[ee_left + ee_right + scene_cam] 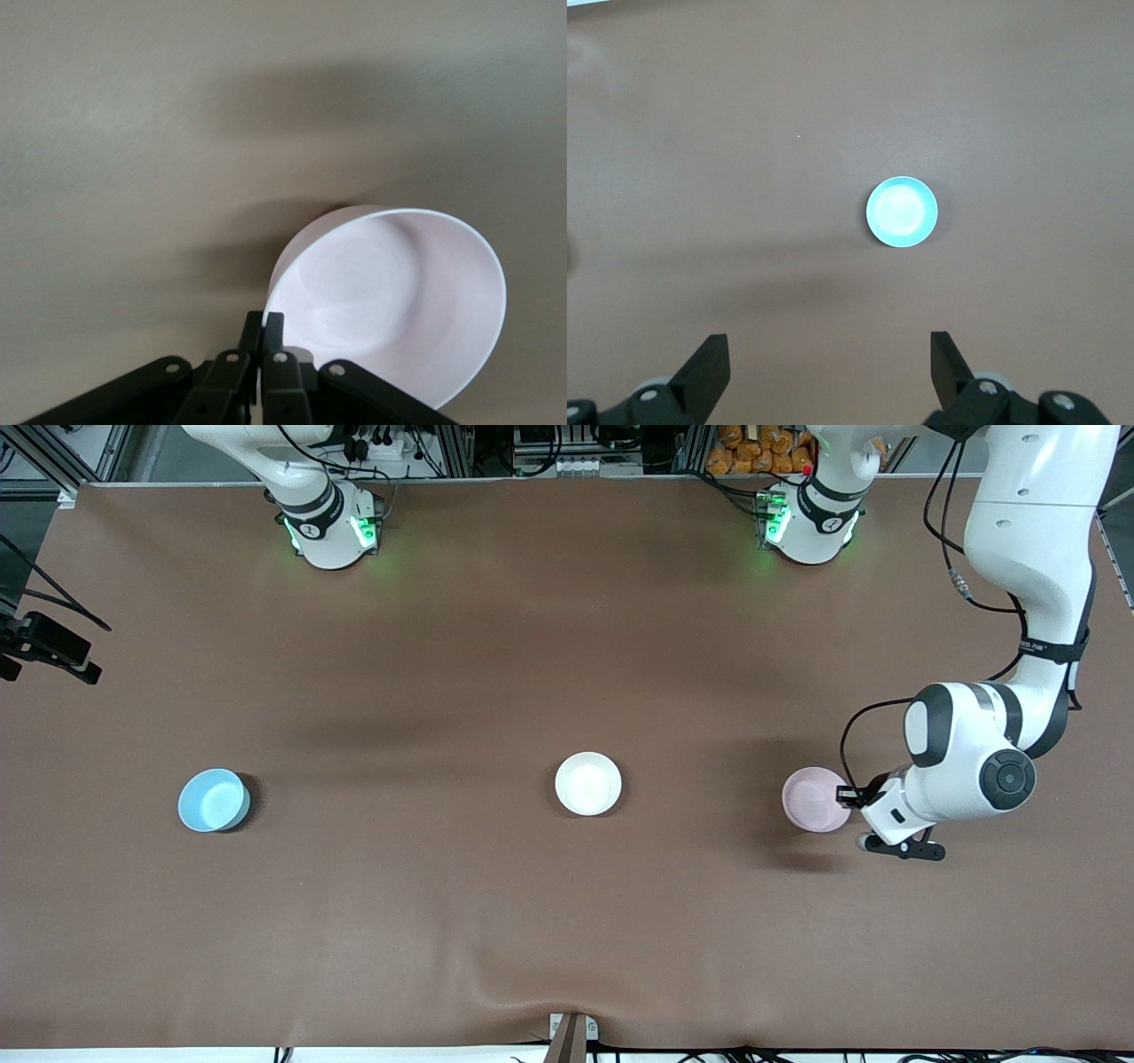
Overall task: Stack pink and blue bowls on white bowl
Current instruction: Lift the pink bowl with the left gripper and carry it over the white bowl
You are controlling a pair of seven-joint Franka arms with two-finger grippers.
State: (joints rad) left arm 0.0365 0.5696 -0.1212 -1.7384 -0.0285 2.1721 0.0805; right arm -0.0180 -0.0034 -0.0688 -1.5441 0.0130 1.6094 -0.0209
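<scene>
Two small round bowls sat on the brown table (496, 921) and a third was held just above it, all in a row, well apart from one another and all about equally near the front camera. The white bowl (588, 783) was in the middle, plain and glossy, its inside a clean bright white. The blue bowl (213, 800) stood toward the right arm's end, a light sky blue with a paler sheen in its bottom and a short dark shadow beside it. The pink bowl (815, 799) was toward the left arm's end, so pale that only a faint rosy tint set it apart from the white one.

The left gripper (852, 797) was down at the pink bowl's rim on the side toward the left arm's end. In the left wrist view the bowl (390, 305) looked tipped, its smooth glossy inside turned up toward the camera, its thin rim bright, and the black fingers (274, 329) were clenched on that rim, closed tight with the bowl's edge between them.

The right gripper (829, 372) was up in the air over the blue bowl (902, 212), which showed as a small turquoise disc on the bare table below. Its two dark fingers (946, 359) stood wide apart, released and holding nothing. In the front view only the right arm's base and dark fingers could be seen.
</scene>
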